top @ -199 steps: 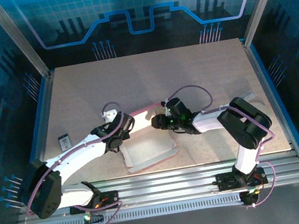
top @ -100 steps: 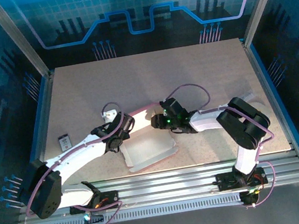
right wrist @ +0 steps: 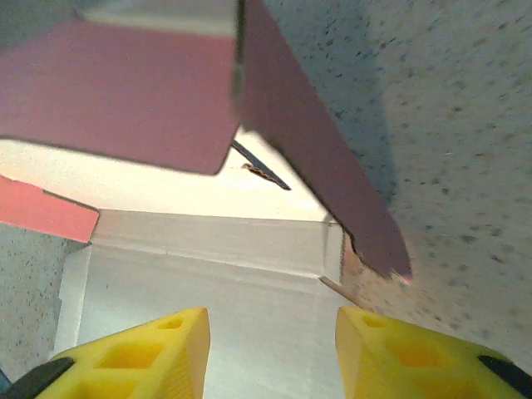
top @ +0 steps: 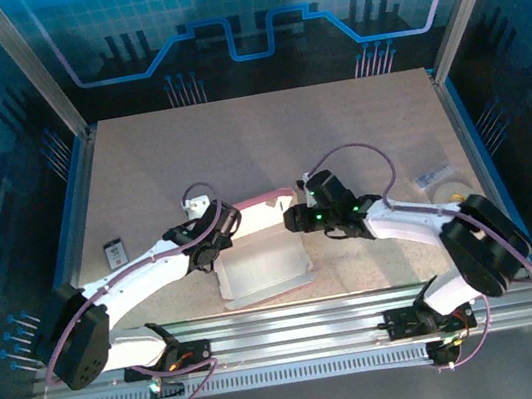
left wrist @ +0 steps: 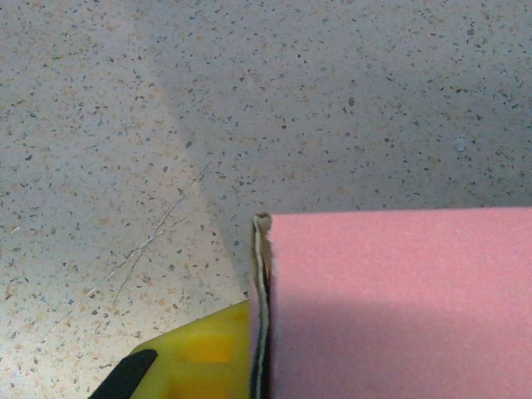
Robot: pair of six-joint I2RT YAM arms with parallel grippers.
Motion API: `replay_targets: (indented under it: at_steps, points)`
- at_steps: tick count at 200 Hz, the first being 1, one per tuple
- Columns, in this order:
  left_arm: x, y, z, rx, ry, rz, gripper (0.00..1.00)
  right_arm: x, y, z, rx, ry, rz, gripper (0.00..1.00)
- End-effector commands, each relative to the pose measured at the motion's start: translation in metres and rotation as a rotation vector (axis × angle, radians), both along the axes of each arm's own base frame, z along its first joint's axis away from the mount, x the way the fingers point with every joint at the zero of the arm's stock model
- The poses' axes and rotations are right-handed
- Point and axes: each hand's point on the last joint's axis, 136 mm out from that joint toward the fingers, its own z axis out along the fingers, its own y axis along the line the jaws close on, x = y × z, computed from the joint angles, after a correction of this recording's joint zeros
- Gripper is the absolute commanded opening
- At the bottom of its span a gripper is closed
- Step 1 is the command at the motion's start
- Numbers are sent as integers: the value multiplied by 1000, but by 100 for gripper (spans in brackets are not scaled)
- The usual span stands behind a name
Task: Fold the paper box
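Observation:
The paper box (top: pixel 264 265) lies near the table's front edge, pale inner face up, with its pink back wall (top: pixel 265 206) raised. My left gripper (top: pixel 216 233) is shut on the left end of that wall. In the left wrist view the pink panel (left wrist: pixel 399 299) covers the lower right, and one yellow finger (left wrist: pixel 195 353) presses its edge; the other finger is hidden behind the panel. My right gripper (top: pixel 296 221) hovers over the box's right side. In the right wrist view its gripper (right wrist: pixel 270 353) stands open above the whitish floor (right wrist: pixel 208 274), with pink flaps (right wrist: pixel 133 91) ahead.
A small black-and-white device (top: pixel 116 253) lies at the left of the table. A white tape roll (top: pixel 445 191) and a small packet (top: pixel 433 175) sit at the right. Metal rails (top: pixel 295 316) run along the front edge, just in front of the box.
The right arm has stretched out, uncovering the tape roll. Its gripper shifted right over the box's right side and its jaws widened a little. The left gripper kept its hold.

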Motion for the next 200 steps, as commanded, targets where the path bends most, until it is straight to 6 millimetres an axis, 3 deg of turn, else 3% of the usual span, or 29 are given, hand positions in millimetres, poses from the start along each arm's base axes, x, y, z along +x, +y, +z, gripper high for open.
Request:
replay_targets:
  at_steps: [1, 35, 59, 64, 84, 129, 200]
  points:
    - [-5, -2, -2, -10, 4, -25, 11, -19, -28, 2, -95, 13, 45, 46]
    - [-5, -2, -2, -8, -2, -31, 11, -20, -45, 42, -131, -43, 87, 49]
    - [-5, -2, -2, -11, -9, -31, 11, -16, -52, 55, -165, -48, 102, 49]
    - [-6, -2, -2, -11, -9, -29, 11, -10, -49, 67, -157, -67, 100, 49]
    - [-6, -1, -3, -14, -13, -25, 12, 0, -44, 75, -173, -58, 117, 49]
    - [-6, -1, 1, -9, -25, -26, 12, 24, -27, 73, -189, -35, 133, 47]
    - [-5, -2, 4, 2, -34, -23, 12, 43, -11, 45, -257, 16, 165, 39]
